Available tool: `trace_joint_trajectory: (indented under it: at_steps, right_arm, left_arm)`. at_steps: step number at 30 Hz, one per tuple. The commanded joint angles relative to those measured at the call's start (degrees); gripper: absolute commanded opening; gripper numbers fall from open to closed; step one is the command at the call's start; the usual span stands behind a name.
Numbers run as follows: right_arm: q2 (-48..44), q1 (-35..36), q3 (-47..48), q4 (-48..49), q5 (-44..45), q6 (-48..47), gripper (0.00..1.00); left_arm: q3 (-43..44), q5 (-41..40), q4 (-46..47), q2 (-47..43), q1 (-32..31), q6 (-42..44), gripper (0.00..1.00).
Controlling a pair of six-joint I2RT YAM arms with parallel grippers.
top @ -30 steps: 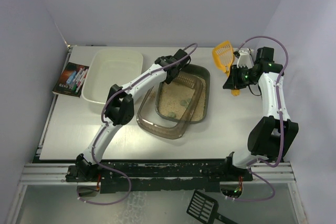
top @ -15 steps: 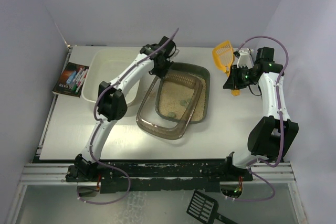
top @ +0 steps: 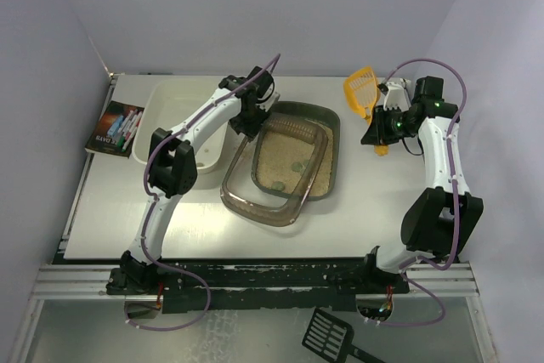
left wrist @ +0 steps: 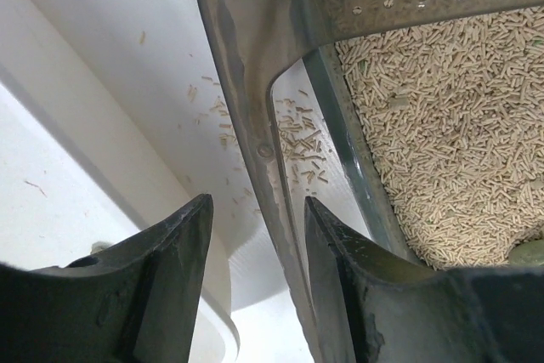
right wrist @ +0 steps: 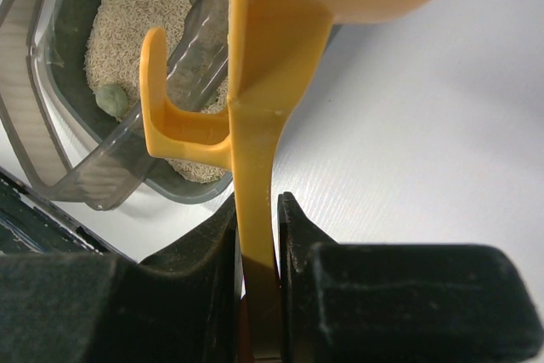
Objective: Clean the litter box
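Note:
The litter box [top: 334, 159] lies mid-table: a dark tray with a brown translucent sifting tray [top: 255, 206] tilted in it, beige litter [top: 289, 150] and grey-green lumps [top: 297, 160] inside. My left gripper [top: 248, 123] is at its far-left corner. In the left wrist view that gripper [left wrist: 257, 206] is open and straddles the brown rim [left wrist: 246, 82]. The rim lies against the right finger [left wrist: 340, 278], with a gap to the left one. My right gripper [top: 380, 129] [right wrist: 255, 201] is shut on the handle of a yellow scoop [top: 360, 91] [right wrist: 263, 82], held above the table to the right of the box.
A white tub [top: 183, 108] stands directly left of the litter box, its wall [left wrist: 127, 167] beside my left fingers. A pack of markers [top: 115, 127] lies at the table's left edge. A black scoop [top: 328, 334] lies below the front rail. Loose pellets [left wrist: 297, 138] lie under the rim.
My left arm has swung left along the box's far edge to its far-left corner, and its jaws stand slightly wider. The right arm and yellow scoop have not moved.

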Motion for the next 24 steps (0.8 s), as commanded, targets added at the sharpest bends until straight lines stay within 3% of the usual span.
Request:
trace_joint_trajectory:
  at_steps: [1,24]
  right_arm:
    - [0.52,-0.48,1.26,-0.52,-1.09,-0.47,0.0]
    - [-0.5,-0.74,0.3,0.0,-1.0,-0.41,0.0]
  left_arm:
    - [-0.11,1.7,-0.58,-2.66,-0.26,0.6,0.58]
    - [-0.29,1.37,-2.17,3.0,-0.26,0.48,0.51]
